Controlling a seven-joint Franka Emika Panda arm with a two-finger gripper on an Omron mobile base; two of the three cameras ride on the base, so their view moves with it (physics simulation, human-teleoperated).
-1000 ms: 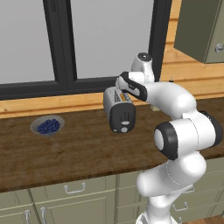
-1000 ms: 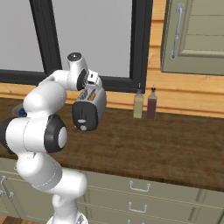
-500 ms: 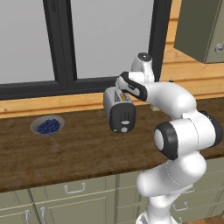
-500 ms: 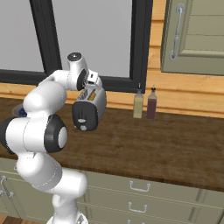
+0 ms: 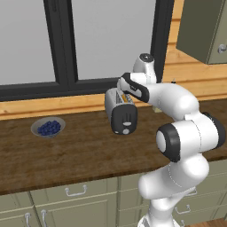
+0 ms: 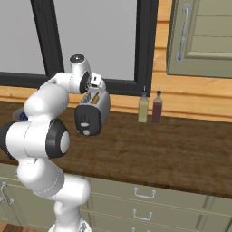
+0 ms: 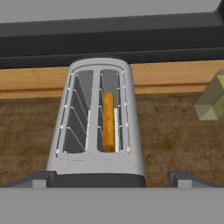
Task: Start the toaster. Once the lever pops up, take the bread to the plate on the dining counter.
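Observation:
The silver toaster [image 5: 116,103] [image 6: 100,107] [image 7: 132,131] stands on the dark wood worktop near the window. An orange-tan bread [image 7: 108,120] slice stands in its right-hand slot, sunk between the wire guides. The other slot is empty. On the toaster's black end panel I see the small grey lever [image 5: 125,122] above a pale dial. My gripper [image 7: 113,179] hovers directly over the toaster's front end, open wide, one fingertip on each side, touching nothing. The plate and the dining counter are out of view.
A grey bowl of blue berries [image 5: 48,127] sits at the worktop's left. Two bottles [image 6: 149,108] stand to the toaster's right by the wall; one shows as an olive bottle [image 7: 210,103]. A wall cabinet [image 6: 199,36] hangs at the upper right. Drawer fronts run below.

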